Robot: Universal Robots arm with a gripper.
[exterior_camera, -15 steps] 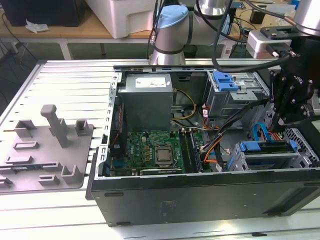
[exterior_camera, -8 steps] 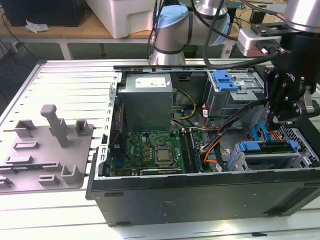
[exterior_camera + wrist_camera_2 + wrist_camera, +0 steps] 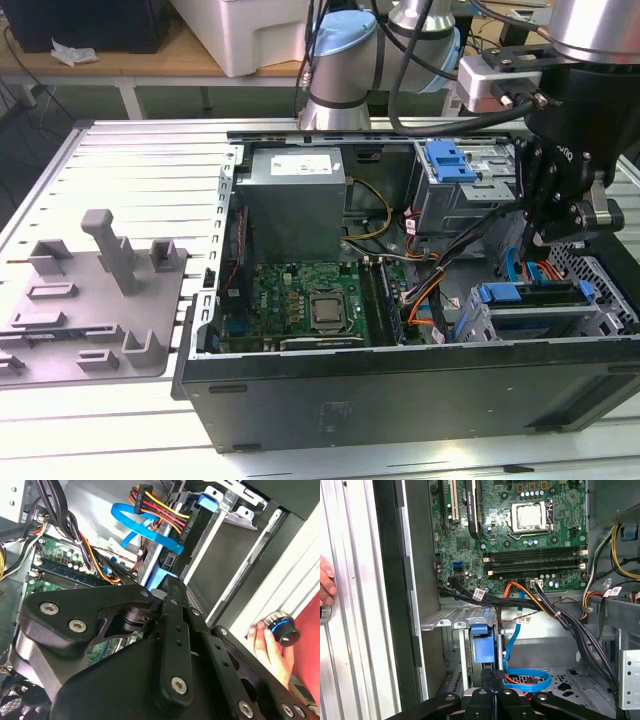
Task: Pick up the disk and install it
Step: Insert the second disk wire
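The disk (image 3: 535,296) sits in the metal drive cage (image 3: 540,318) at the front corner of the open computer case (image 3: 400,390), on the exterior view's right, its blue carrier rail facing up. The gripper (image 3: 556,238) hangs just above it; in the first wrist view the jaws (image 3: 496,680) press together, grasping nothing. Blue cables (image 3: 520,677) curl right beside the drive cage. A person's hand (image 3: 270,647) rests on a knob beside the case.

Matt black tool (image 3: 492,692) – bare-metal cage (image 3: 451,617)
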